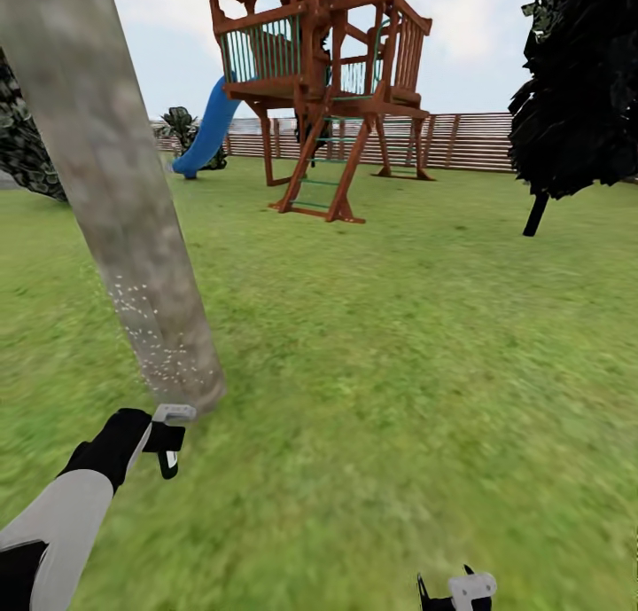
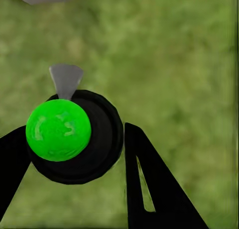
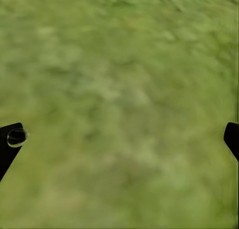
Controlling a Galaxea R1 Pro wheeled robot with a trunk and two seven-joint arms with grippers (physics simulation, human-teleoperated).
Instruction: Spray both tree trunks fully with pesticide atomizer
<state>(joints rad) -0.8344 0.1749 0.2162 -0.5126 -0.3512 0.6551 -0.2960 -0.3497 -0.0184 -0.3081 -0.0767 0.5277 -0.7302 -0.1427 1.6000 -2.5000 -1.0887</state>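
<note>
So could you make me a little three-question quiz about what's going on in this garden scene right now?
1. True or false: the leaning tree trunk already has pale specks on its lower part.
2. Which arm holds the spray bottle: A) left, B) right, C) neither?
3. Fill in: the right gripper's fingers are spread wide over bare ____.

Key: 1 true. 2 A, the left gripper is closed around the bottle beside the trunk's base. 3 grass.
</note>
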